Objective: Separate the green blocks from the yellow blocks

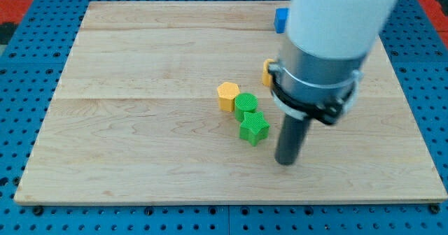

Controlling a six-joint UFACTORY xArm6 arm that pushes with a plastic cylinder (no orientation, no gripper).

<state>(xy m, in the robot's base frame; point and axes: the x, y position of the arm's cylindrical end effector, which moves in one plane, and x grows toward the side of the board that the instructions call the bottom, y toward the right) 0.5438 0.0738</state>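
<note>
wooden surface (140,123) on a blue pegboard (21,88). arm body large in the view's right half, hiding much of the board's upper right.

my tip (285,162) sits on the wood, toward the view's bottom and right of the green pair, near the green star block but apart from it, a strip of bare wood between. no fingers on this rig, only the rod, so nothing to report as apart or together.

task blocks, mid-board:
- yellow hexagon block (227,96), leftmost of the cluster.
- green round block (246,105), just beside the hexagon on its lower right, appears touching it.
- green star block (254,129), directly below the round one, touching or nearly so; cannot tell which.
- second yellow block (267,71), only a sliver showing at the arm's left edge, toward the view's top and right of the cluster; shape cannot be made out. it stands apart from both greens.

so one yellow is clear of the greens, the hexagon is against them.

blue block (281,19) near the view's top edge, partly hidden by the arm, well apart from the cluster.
</note>
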